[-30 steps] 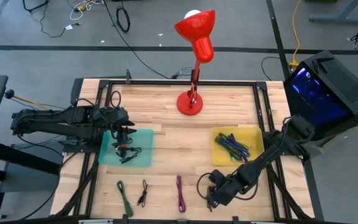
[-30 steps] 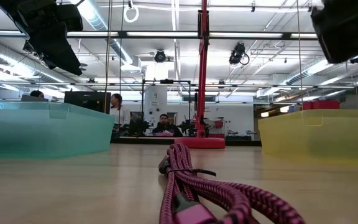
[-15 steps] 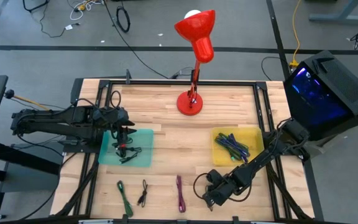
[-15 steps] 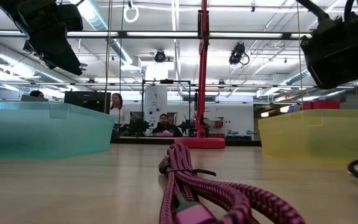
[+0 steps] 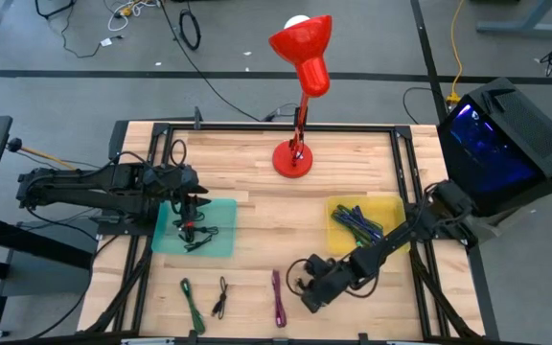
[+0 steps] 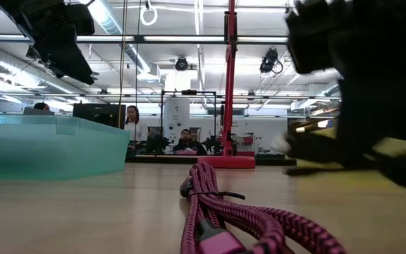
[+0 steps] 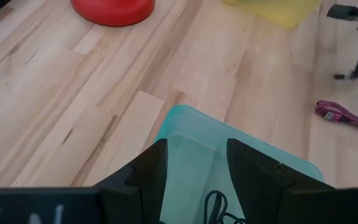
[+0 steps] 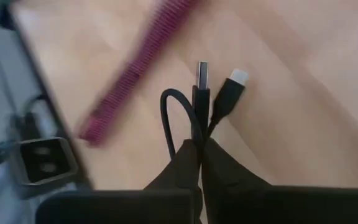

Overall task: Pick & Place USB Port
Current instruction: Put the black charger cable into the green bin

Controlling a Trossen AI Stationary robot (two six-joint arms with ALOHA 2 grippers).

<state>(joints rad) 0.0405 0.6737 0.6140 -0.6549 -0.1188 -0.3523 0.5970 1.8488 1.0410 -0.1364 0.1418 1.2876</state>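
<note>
Two dark arms worked over the pale wooden worktop (image 5: 257, 216), and no brand or label could be read anywhere; only part of a blocky letter showed on the left wrist housing. The right arm stretched low and diagonally from the worktop's right edge toward its front, and the right tool (image 5: 307, 290) sat just beside the magenta braided cable (image 5: 278, 297). Its fingers (image 8: 219, 171) were pinched together on a thin black USB cable (image 8: 194, 115), whose loop and two plugs, one metal-tipped and one black with a pale tip, stuck out past the fingertips above the wood. The left arm reached in level from the left side, and the left tool (image 5: 190, 213) hung over the translucent teal bin (image 5: 220, 238) with its fingers (image 7: 148, 171) parted and nothing between them; a black cable (image 5: 199, 236) lay coiled in that bin. A translucent yellow bin (image 5: 391, 213) to the right held a tangle of purple and green cables (image 5: 357, 226). A green cable (image 5: 193, 305) and a small black cable (image 5: 220, 297) lay near the front edge. A glossy red desk lamp (image 5: 303, 53) stood on its round base at the back of the worktop.
</note>
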